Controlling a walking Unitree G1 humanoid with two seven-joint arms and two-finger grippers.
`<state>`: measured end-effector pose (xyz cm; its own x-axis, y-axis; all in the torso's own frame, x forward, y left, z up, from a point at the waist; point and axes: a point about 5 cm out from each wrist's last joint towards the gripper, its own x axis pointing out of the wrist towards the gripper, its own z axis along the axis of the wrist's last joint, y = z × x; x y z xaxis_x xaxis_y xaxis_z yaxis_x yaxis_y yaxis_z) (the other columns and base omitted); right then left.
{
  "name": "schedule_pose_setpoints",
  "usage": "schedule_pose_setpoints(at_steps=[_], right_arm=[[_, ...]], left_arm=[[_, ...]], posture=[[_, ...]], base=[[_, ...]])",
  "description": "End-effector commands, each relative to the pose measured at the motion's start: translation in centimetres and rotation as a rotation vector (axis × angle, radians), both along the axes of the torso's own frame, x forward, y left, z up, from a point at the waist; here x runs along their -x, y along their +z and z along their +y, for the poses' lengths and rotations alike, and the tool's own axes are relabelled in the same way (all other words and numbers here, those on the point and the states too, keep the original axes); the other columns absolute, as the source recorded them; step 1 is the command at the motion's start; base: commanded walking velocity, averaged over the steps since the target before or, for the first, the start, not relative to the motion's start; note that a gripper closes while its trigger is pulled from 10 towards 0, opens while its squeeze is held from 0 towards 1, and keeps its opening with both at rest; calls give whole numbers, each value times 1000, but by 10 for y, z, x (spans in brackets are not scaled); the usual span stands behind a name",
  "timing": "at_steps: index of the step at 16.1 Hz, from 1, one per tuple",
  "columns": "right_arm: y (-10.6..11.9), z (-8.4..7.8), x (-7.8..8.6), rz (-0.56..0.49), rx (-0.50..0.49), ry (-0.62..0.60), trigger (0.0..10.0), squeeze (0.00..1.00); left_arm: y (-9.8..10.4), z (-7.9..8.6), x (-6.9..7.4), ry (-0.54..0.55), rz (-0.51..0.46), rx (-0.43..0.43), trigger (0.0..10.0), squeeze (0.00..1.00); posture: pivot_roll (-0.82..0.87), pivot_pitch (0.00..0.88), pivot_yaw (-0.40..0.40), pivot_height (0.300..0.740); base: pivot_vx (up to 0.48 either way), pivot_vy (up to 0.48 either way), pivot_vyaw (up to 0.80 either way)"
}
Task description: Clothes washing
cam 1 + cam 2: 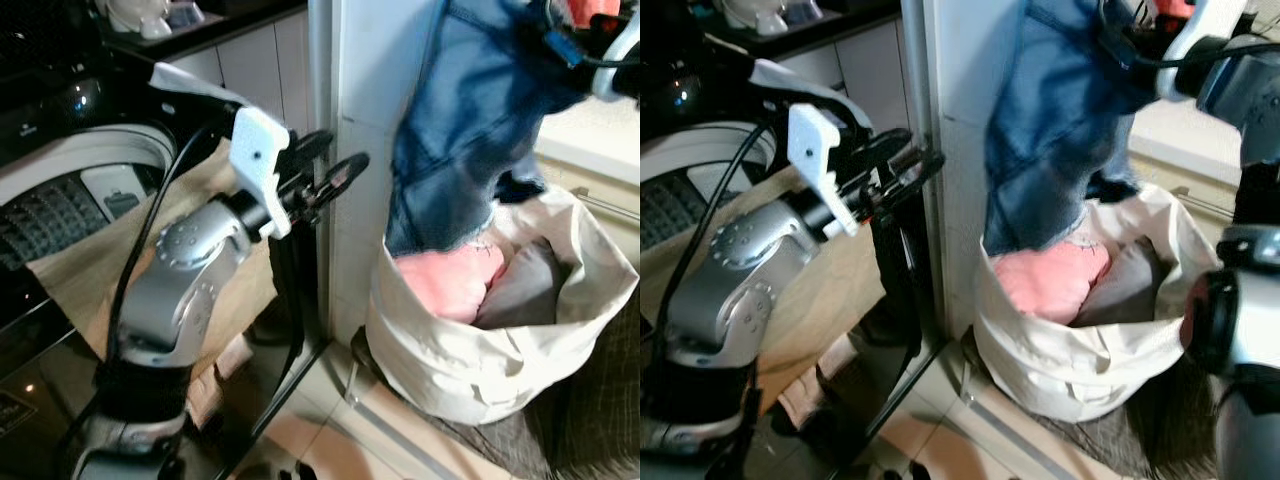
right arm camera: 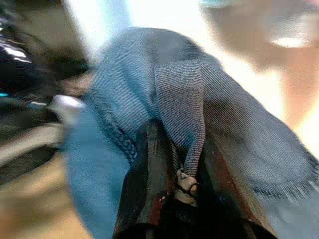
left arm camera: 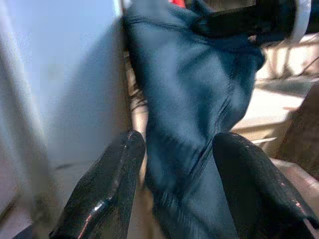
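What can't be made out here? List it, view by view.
- Bottom of the laundry bag: head views, covered by the pink garment and grey cloth.
- Inside of the washer: left eye view, cut by the edge and behind the left gripper.
- Jeans top: head views, cut by the upper edge.
- Room behind the right gripper: right wrist view, blurred.

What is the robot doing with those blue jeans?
It is doing laundry. The right gripper is shut on the blue jeans and holds them up above the cloth laundry bag, where pink and grey clothes lie. The left gripper is open, reaching toward the hanging jeans. The washing machine stands on the robot's left.
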<state>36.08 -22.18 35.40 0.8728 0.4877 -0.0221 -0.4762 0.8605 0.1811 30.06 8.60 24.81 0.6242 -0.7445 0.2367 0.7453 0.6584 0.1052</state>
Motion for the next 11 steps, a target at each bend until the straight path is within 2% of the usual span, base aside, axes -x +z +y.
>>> schedule_pose_setpoints(at_steps=[1, 3, 5, 7, 9, 11], right_arm=[[13, 16, 10, -49, -39, 85, 0, 0], [7, 42, 17, -31, -57, 197, 0, 0], [1, 54, 20, -11, -77, 261, 0, 0], [-4, 72, 30, 19, -129, 365, 0, 0], [-3, 81, 37, 23, -163, 424, 0, 0], [0, 84, 41, 24, -197, 459, 0, 0]], left_arm=[[8, -8, 1, -61, -9, 22, 10000, 1000], [18, -20, -2, -104, -23, 55, 10000, 1000], [23, -26, -4, -125, -26, 88, 10000, 1000], [23, -32, -6, -137, -29, 84, 10000, 1000], [19, -29, -13, -53, -40, 36, 10000, 1000], [19, -25, -18, 14, -52, 18, 10000, 1000]], posture=[[-38, 0, 49, 740], [-40, 0, 50, 740], [-39, 0, 46, 740], [-39, 0, 44, 740], [-39, 0, 44, 740], [-40, 0, 40, 740]], base=[[0, 0, 0], [0, 0, 0], [0, 0, 0], [0, 0, 0], [0, 0, 0], [0, 0, 0]])
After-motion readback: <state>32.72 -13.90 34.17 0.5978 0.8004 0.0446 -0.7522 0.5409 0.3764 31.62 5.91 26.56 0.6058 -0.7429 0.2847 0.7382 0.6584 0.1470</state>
